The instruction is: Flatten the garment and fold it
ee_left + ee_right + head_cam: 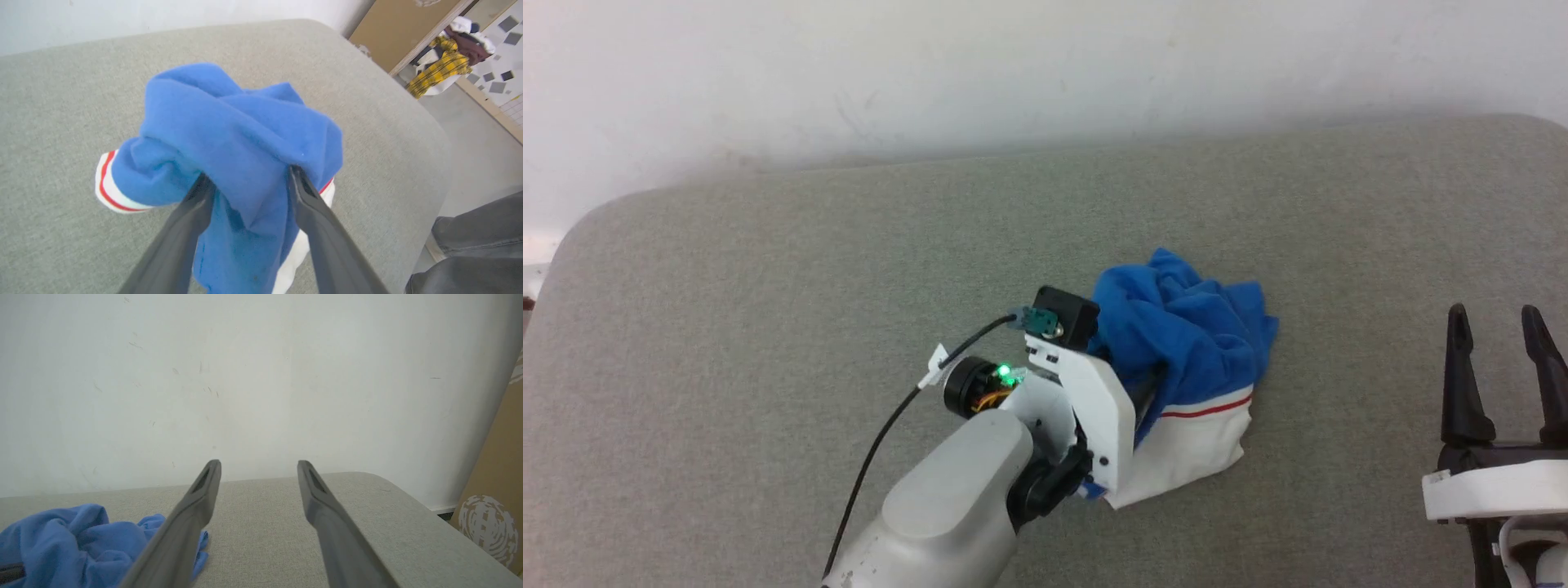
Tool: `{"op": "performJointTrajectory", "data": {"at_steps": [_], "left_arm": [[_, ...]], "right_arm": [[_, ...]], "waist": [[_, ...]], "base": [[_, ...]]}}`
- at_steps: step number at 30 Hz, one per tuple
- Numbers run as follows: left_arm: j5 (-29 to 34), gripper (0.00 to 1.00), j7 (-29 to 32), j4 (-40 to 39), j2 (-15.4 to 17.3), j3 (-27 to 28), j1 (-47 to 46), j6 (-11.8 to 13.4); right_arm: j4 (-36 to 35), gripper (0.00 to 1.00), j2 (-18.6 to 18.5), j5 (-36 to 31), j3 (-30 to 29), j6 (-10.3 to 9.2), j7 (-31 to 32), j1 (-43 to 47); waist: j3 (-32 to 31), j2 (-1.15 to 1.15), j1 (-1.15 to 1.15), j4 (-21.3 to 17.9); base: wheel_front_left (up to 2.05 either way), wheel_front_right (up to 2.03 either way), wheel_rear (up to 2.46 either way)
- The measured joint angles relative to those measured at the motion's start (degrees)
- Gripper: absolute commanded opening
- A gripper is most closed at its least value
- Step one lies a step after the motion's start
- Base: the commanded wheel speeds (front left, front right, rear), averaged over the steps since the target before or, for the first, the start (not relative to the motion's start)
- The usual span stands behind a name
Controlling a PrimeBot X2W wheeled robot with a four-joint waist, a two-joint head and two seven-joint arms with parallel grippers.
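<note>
The garment (1192,343) lies crumpled in a heap on the grey padded surface (768,327), bright blue on top with a white, red-striped sleeve at its near edge. My left gripper (249,177) is pushed into the heap from the left. Its jaws stand wide apart, and a blue fold (229,122) drapes over both tips and hangs loose between them. In the head view its fingertips are buried in the cloth. My right gripper (1494,327) rests open at the lower right, well clear of the heap, fingers pointing toward the wall. The right wrist view shows its jaws apart with nothing between them (258,465), and the garment (73,535) at the lower left.
A white wall (1045,65) runs behind the surface. The surface's rounded right edge (425,122) drops to the floor, where a person's grey-trousered leg (478,245) stands. Yellow plaid clothing (441,69) lies farther off. A brown board (498,477) leans at the right.
</note>
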Motion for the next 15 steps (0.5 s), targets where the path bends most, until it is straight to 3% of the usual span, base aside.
{"op": "performJointTrajectory", "data": {"at_steps": [7,9,15], "left_arm": [[-1.57,1.0,-7.06,-9.46,1.01,4.76,-1.94,0.63],[-1.0,1.0,-9.44,-13.66,3.6,6.36,-1.64,1.78],[2.77,1.0,-19.74,-25.48,13.79,14.03,6.43,8.8]], "right_arm": [[0.08,1.0,0.0,0.0,-0.43,0.0,-0.01,0.01],[-0.04,1.0,0.0,0.0,-0.45,0.0,-0.01,0.02],[-0.35,1.0,0.01,0.0,-0.1,0.0,0.04,0.15]], "waist": [[0.22,0.0,0.0,1.78],[0.23,0.0,0.0,2.17],[0.3,0.0,0.0,2.7]], "base": [[0.0,0.0,0.0],[0.0,0.0,0.0],[0.0,0.0,0.0]]}}
